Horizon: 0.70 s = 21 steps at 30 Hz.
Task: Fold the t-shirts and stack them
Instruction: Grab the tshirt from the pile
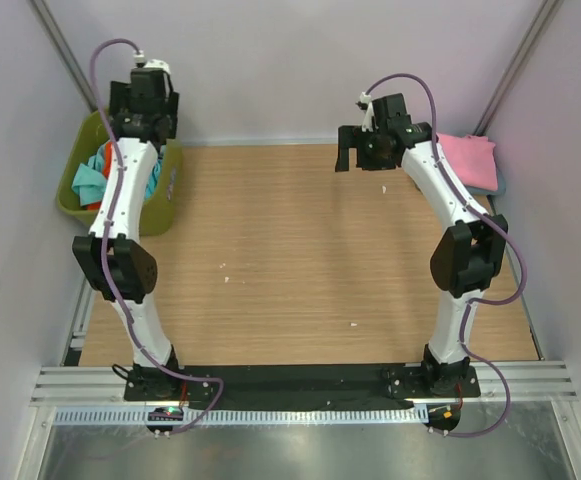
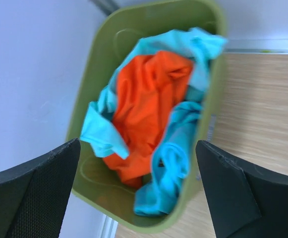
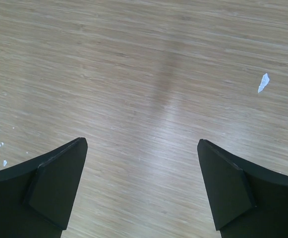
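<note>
A bright orange t-shirt (image 2: 148, 99) lies crumpled in the olive-green bin (image 2: 86, 94), with teal t-shirts (image 2: 176, 163) bunched around it. In the top view the bin (image 1: 165, 205) stands at the table's back left, with teal cloth (image 1: 90, 175) showing in it. My left gripper (image 2: 138, 183) hangs open and empty above the bin; in the top view it (image 1: 142, 122) is over the bin's far end. A folded pink t-shirt (image 1: 467, 160) lies at the back right on a grey-blue edge (image 1: 498, 187). My right gripper (image 1: 358, 152) is open and empty above bare table (image 3: 141, 183), left of the pink shirt.
The wooden table (image 1: 300, 250) carries a few small white scraps (image 3: 263, 83). Pale walls close in the left, back and right sides. The bin sits tight against the left wall. Both arm bases stand at the near edge.
</note>
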Each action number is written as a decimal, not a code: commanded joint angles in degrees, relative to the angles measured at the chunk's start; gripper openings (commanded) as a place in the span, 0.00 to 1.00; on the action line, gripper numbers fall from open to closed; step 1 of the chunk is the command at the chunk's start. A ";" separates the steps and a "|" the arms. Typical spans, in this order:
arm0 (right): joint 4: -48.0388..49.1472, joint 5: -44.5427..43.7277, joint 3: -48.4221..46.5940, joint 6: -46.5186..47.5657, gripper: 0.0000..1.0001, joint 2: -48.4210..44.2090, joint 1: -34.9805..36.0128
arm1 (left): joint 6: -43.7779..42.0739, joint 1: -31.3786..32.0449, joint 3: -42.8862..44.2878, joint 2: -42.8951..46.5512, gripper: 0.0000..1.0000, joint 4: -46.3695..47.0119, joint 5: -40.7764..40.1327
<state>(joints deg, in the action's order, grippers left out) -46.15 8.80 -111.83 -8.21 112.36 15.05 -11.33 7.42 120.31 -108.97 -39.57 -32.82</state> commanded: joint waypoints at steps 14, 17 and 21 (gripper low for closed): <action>-1.48 7.02 -5.15 11.37 1.00 5.42 0.42 | -1.24 -13.04 3.53 -11.87 0.95 10.04 2.67; -3.68 7.64 -6.03 12.60 1.00 6.29 0.51 | 0.08 -14.71 2.91 -14.42 0.85 9.87 5.04; -8.77 7.73 -9.45 12.78 1.00 9.19 0.51 | 5.26 -18.66 3.96 -17.94 0.81 8.64 9.43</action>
<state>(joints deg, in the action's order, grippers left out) -51.20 14.90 -116.71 3.22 120.97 15.22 -10.24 -7.73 123.55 -125.43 -32.38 -26.59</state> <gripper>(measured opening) 0.996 0.818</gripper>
